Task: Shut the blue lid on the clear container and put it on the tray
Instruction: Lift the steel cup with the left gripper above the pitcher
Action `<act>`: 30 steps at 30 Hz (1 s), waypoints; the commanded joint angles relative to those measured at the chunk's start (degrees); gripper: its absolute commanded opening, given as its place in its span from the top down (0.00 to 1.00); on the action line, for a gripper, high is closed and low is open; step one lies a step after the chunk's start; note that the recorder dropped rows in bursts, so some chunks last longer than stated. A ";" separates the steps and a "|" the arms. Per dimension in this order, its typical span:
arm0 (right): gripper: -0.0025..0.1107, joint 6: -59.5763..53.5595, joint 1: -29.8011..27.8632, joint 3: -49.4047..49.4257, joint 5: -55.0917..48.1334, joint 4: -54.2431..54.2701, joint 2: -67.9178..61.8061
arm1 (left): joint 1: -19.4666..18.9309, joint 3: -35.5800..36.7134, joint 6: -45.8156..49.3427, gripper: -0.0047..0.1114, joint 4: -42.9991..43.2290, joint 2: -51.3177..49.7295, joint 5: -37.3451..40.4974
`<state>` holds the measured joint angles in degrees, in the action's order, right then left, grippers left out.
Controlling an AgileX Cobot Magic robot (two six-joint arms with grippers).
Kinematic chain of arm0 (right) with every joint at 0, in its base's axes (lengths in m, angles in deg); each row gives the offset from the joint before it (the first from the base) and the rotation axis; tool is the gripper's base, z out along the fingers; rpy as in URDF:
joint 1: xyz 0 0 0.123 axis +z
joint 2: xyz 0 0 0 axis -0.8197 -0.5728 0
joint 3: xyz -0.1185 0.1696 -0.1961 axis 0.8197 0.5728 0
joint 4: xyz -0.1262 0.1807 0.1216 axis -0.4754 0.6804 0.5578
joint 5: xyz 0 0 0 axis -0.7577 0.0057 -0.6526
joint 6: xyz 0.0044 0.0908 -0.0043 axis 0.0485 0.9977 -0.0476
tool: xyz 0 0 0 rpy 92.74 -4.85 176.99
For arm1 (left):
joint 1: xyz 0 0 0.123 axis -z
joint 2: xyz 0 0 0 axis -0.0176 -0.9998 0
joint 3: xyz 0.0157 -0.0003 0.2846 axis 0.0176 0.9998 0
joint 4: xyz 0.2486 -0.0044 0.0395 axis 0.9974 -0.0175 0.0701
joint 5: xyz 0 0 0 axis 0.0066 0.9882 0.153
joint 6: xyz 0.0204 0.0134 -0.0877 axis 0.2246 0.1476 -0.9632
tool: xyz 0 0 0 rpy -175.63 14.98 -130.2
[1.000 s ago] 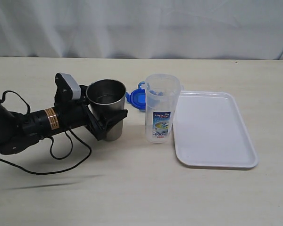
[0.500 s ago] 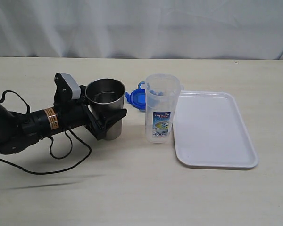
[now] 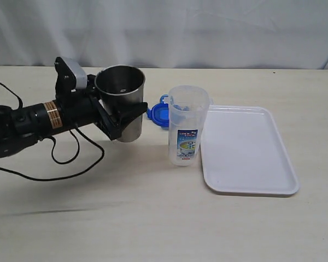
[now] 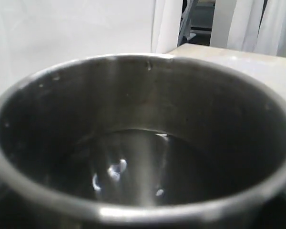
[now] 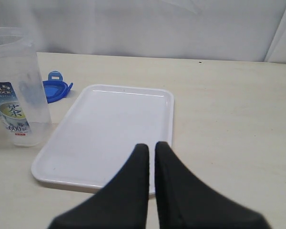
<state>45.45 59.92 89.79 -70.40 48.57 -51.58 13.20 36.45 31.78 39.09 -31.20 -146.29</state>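
Presently grey stainless-steel cup (image 3: pixel 128 97) was clamped in left tool (image 3: pixel 126 121); right tool (image 5: pixel 151 152) empty, all but closed. Small round blue lid (image 3: pixel 157 114) lay on table (image 3: pixel 153 218) behind tall clear container (image 3: pixel 187 128), itself just beside flat white tray (image 3: pixel 246 150). Cup best brought over clear container, tipped to pour into it.

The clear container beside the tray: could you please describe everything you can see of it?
The clear container is a tall, narrow tumbler of translucent plastic with a blue-green printed label low on its side. Its top is open, with no lid on, and it looks empty. It stands upright on the table, close beside the white tray; the blue lid lies just behind it in the exterior view. Nothing grips it.
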 commanded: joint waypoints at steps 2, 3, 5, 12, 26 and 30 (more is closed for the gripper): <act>0.94 0.18 -0.19 0.06 0.04 -0.58 0.33 | 1.23 -3.34 -5.24 0.96 1.31 4.00 -4.82; 0.94 0.18 -0.19 0.06 0.04 -0.58 0.33 | 1.60 -4.03 -5.55 0.96 1.31 4.45 -4.80; 0.94 0.18 -0.19 0.06 0.04 -0.58 0.33 | 2.63 -6.28 -6.44 0.96 1.31 4.82 -0.80; 0.94 0.18 -0.19 0.06 0.04 -0.58 0.33 | 6.46 -14.77 -7.41 0.96 1.42 4.95 10.28; 0.94 0.18 -0.19 0.06 0.04 -0.58 0.33 | 9.20 -21.97 -6.73 0.96 3.93 4.95 19.74; 0.94 0.18 -0.19 0.06 0.04 -0.58 0.33 | 9.20 -21.97 -5.21 0.96 6.13 4.95 20.52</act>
<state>45.45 59.92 89.79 -70.40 48.57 -51.58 22.29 15.41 25.76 45.34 -27.55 -122.80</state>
